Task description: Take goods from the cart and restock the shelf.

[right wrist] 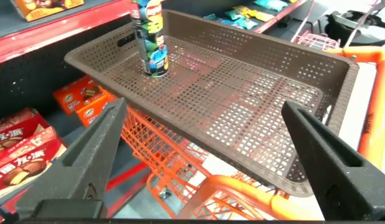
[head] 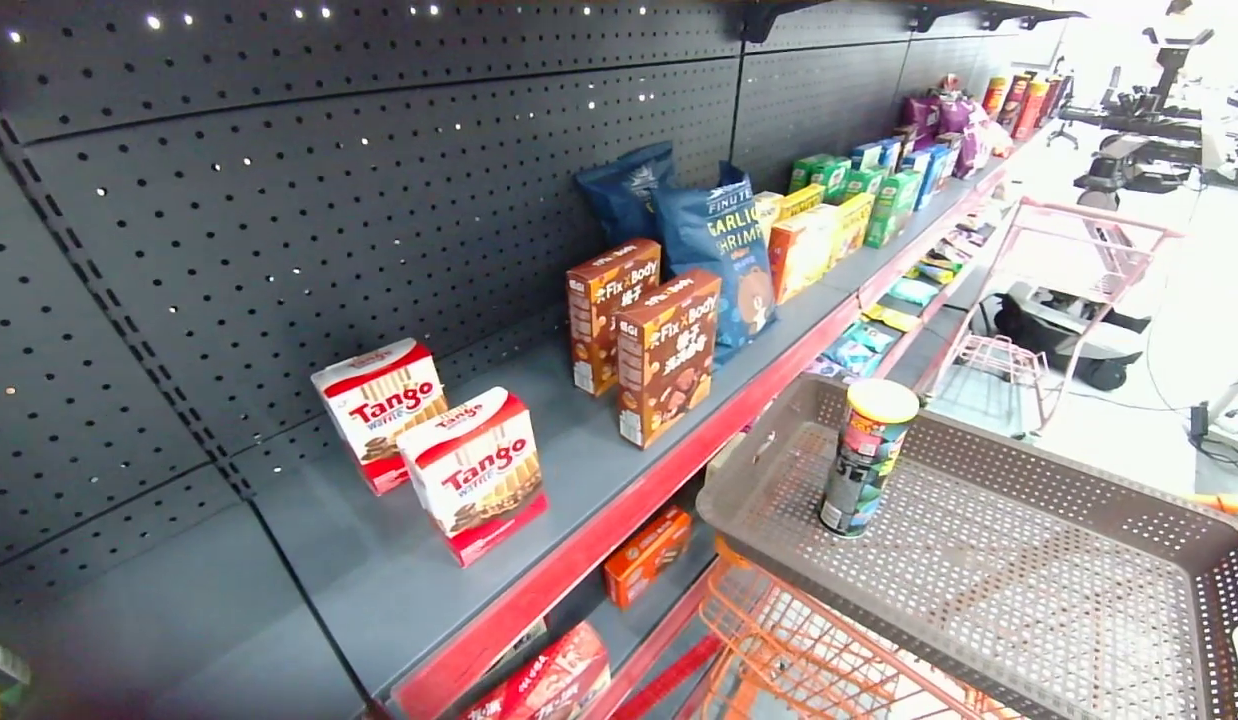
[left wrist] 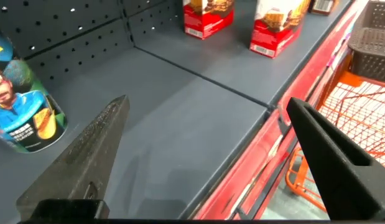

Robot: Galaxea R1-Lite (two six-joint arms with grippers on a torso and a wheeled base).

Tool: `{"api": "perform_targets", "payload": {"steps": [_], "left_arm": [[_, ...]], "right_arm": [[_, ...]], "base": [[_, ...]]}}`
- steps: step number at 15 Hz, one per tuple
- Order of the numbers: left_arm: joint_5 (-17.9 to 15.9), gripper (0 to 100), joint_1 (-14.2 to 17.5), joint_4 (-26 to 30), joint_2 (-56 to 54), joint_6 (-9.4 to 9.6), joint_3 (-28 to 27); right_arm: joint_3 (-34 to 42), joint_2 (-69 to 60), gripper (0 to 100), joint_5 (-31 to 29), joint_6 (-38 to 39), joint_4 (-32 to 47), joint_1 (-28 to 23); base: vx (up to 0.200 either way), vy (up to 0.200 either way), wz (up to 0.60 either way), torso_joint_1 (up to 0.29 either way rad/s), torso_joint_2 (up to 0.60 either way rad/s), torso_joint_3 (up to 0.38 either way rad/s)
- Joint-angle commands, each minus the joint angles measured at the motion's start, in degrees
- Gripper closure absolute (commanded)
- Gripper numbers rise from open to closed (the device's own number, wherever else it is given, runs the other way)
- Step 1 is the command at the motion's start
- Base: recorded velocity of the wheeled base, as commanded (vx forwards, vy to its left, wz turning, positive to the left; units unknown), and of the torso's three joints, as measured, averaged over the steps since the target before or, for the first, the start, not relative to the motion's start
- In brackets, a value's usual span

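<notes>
Starting at the left: the left gripper (left wrist: 208,102) hangs over bare grey shelf (head: 579,450) board, fingers spread wide and empty. A blue-labelled can (left wrist: 27,106) sits on the board near one finger, and that one looks restocked. Moving right in the head view, two wafer boxes (head: 474,475) stand left of centre, two orange-brown boxes (head: 667,355) at centre, and blue snack bags (head: 719,250) just behind. On to the lower right: the brown tray (head: 1029,560) atop the orange cart (head: 809,650) holds one tall can (head: 867,455), upright in its upper-left corner. The right gripper (right wrist: 204,106) hovers short of the tray, jaws apart, gripping nothing. My read: that can is what's left. The tray's rim and the shelf's red lip (head: 619,520) lie between can and board. A pink cart (head: 1069,290) waits upper right, well apart.
</notes>
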Motion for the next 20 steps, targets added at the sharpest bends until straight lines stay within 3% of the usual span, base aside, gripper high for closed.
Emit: {"api": "perform_targets", "payload": {"steps": [1,12,13,14,16,20], "left_arm": [[-0.03,0,-0.01,0.0,-0.02,-0.02,0.0],[0.05,0,-0.01,0.0,-0.02,-0.02,0.0],[-0.03,0,-0.01,0.0,-0.02,0.07,0.0],[0.05,0,-0.01,0.0,-0.02,-0.11,0.0],[0.05,0,-0.01,0.0,-0.02,-0.11,0.0],[-0.03,0,-0.01,0.0,-0.02,-0.02,0.0]], "right_arm": [[0.0,0.07,0,0.0,0.01,-0.01,-0.01],[-0.62,0.07,0,0.35,-0.25,-0.01,-0.01],[-10.9,8.95,0,4.66,-0.16,-0.45,2.53],[-15.21,18.35,0,2.46,-0.16,-1.15,3.06],[-19.69,24.51,0,-4.31,-0.42,-1.5,2.8],[-19.86,35.49,0,-4.57,0.81,-6.07,3.06]], "base": [[0.0,0.0,0.0,0.0,0.0,0.0],[0.0,0.0,0.0,0.0,0.0,0.0],[0.0,0.0,0.0,0.0,0.0,0.0],[0.0,0.0,0.0,0.0,0.0,0.0],[0.0,0.0,0.0,0.0,0.0,0.0],[0.0,0.0,0.0,0.0,0.0,0.0]]}}
